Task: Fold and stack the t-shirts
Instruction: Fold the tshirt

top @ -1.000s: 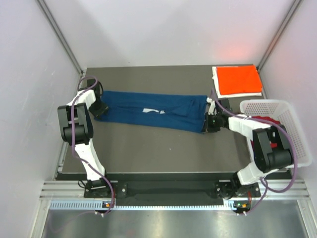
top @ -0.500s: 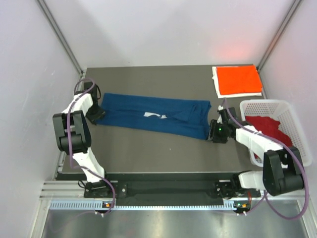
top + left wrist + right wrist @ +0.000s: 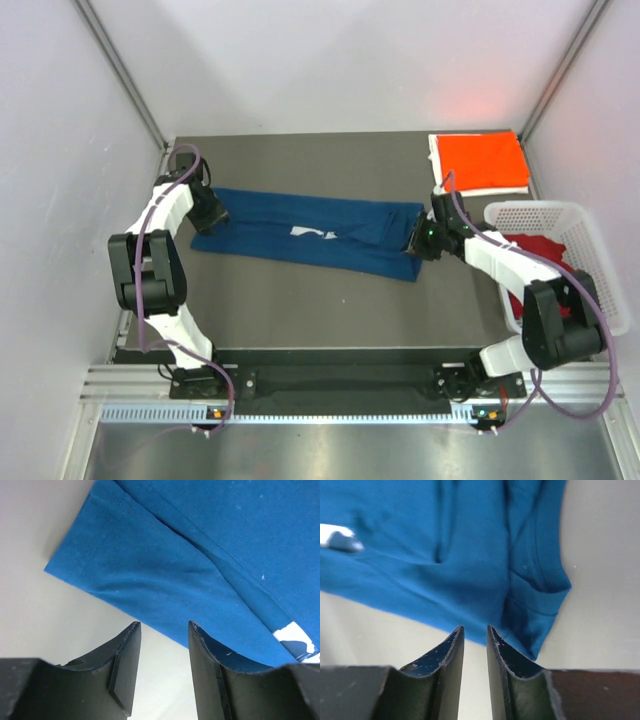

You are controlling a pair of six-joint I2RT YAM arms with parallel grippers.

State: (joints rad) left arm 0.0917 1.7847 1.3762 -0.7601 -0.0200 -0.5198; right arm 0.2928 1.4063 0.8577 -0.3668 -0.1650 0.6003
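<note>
The navy blue t-shirt lies as a long folded strip across the table, its white print facing up. My left gripper is at the strip's left end. In the left wrist view its jaws are open and empty over bare table, just off the shirt's edge. My right gripper is at the strip's right end. Its jaws stand narrowly apart and empty beside the shirt's sleeve end. The folded orange-red t-shirt lies at the back right. The dark red t-shirt sits in the basket.
The white lattice basket stands at the table's right edge, close behind my right arm. White paper shows under the orange-red shirt. Side walls close in the table on the left and right.
Both grippers drew off the shirt's ends outward, then came back to them, a little farther from the arm bases. The shirt strip now lies flatter and slightly longer.
</note>
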